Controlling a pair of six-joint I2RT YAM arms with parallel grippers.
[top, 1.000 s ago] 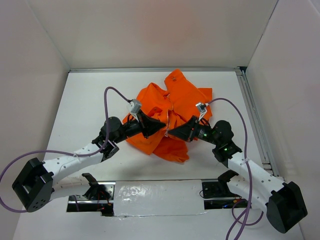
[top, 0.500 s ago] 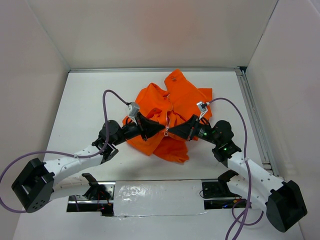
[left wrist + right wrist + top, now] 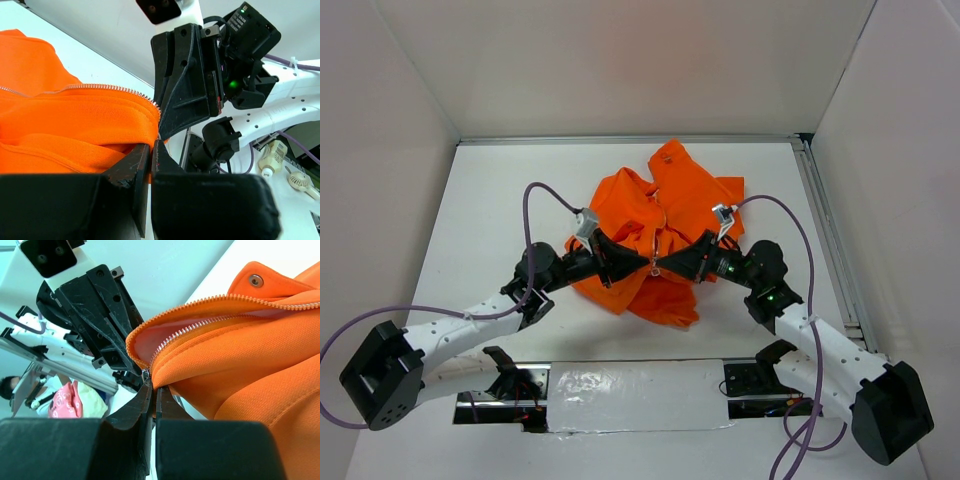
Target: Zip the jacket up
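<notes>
Meeting tip to tip at frame centre, the left gripper and right gripper each pinch 1 hem corner of the crumpled jacket, its zipper running straight toward the frame's top.

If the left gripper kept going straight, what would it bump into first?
The left gripper would probably hit the right gripper, pointing back almost tip to tip, with only pinched jacket edge between.

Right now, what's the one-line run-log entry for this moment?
left gripper: shut on jacket | right gripper: shut on jacket | zipper: unzipped
</notes>
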